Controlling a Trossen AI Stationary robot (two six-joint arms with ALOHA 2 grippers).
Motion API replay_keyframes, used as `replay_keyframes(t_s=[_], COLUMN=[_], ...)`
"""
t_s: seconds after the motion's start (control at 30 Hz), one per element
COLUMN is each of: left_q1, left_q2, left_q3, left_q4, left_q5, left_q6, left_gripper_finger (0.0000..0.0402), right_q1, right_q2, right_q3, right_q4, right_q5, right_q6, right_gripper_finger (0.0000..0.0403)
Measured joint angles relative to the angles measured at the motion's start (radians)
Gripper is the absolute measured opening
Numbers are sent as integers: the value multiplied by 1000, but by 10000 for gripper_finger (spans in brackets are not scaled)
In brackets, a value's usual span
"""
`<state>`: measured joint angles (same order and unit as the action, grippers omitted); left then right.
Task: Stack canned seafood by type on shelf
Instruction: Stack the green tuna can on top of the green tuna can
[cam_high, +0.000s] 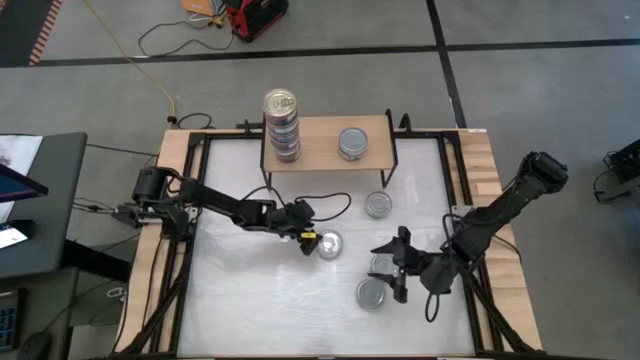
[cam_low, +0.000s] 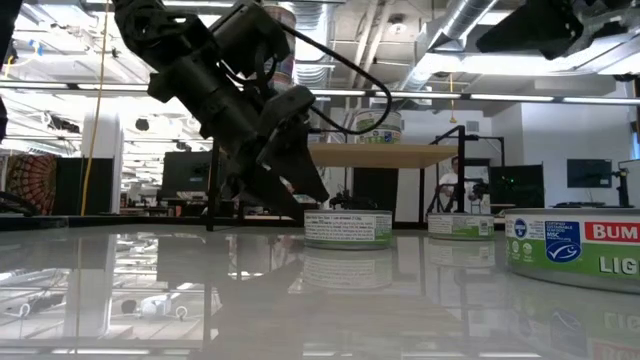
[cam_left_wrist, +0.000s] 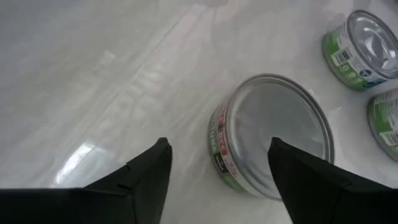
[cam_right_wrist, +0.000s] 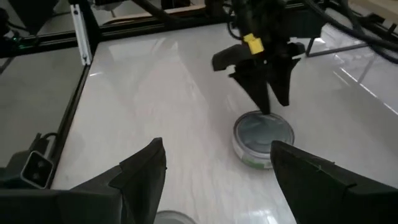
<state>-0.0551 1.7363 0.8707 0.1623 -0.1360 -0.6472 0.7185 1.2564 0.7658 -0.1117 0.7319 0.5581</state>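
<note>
The light-wood shelf (cam_high: 320, 140) stands at the table's far side. It carries a tall stack of tins (cam_high: 282, 124) on its left end and one silver-lidded tin (cam_high: 353, 143) on its right. My left gripper (cam_high: 312, 240) is open and points down at a silver-lidded, green-labelled tin (cam_left_wrist: 273, 134) resting on the table. One finger is over the lid, the other over bare table, and I see no touch. My right gripper (cam_high: 393, 267) is open and raised. Its fingers hang well above a tin (cam_high: 383, 266) without touching it.
Two more tins rest on the white table: one near the shelf's right legs (cam_high: 378, 204) and one toward the near edge (cam_high: 372, 293). The shelf's black legs (cam_high: 388, 175) and the table's black frame rails (cam_high: 190, 230) bound the area. Bare table lies left and near.
</note>
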Motion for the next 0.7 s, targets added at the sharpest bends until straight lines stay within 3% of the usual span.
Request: replay_keyframes(t_s=[0.3,0.5,0.7], left_q1=[-1,-6,-46], left_q2=[0,0,1], left_q3=[1,3,74], left_q4=[-29,-45,-157], left_q5=[5,-4,-113], left_q6=[-16,-17,5], left_gripper_finger=[128,113,113], right_q1=[33,18,18], right_q2=[0,0,0], right_q3=[0,0,0], right_q4=[49,47,47], right_q5=[0,0,2], right_q6=[-17,-23,-29], right_gripper_finger=[311,311,311])
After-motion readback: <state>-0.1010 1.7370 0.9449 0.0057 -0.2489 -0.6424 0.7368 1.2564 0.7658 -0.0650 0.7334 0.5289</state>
